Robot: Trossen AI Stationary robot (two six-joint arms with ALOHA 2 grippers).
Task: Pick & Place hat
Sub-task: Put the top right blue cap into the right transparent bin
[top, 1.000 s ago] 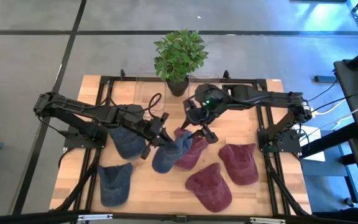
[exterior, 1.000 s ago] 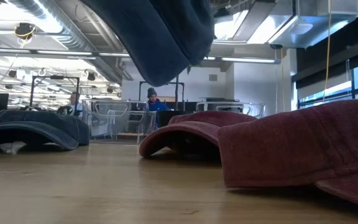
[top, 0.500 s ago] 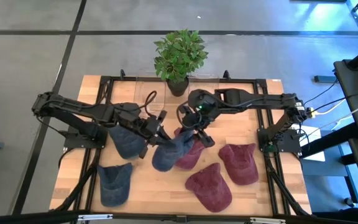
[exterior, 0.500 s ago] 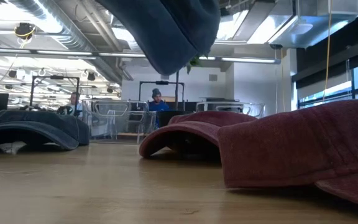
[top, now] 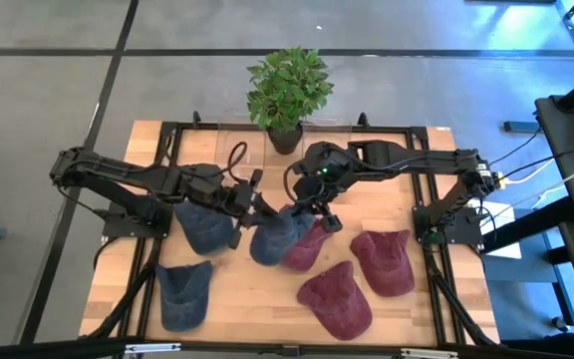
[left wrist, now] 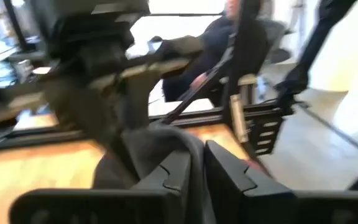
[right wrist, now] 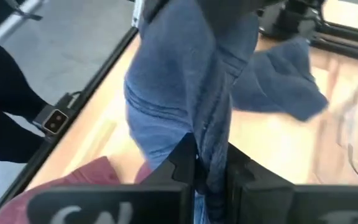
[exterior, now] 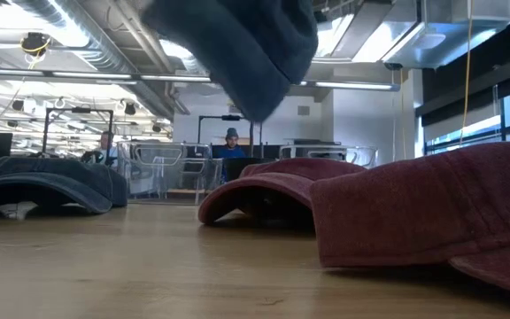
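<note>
Two grippers are clamped on one blue cap, held up off the wooden table near its centre. From the left: a blue cap is seen at the front-left corner, another blue cap behind it, beside the left arm. The left gripper is pinched on the raised cap's left edge; in the left wrist view its fingers are closed w/ dark fabric between them. The right gripper grips the same cap from the right; right wrist view shows blue cloth clenched between the pads. In the low view the cap hangs clear above the tabletop. Under/beside it lies a maroon cap; two more maroon caps sit toward the front-right. A potted plant stands at the table's back edge. A seated person is visible in the room behind.
</note>
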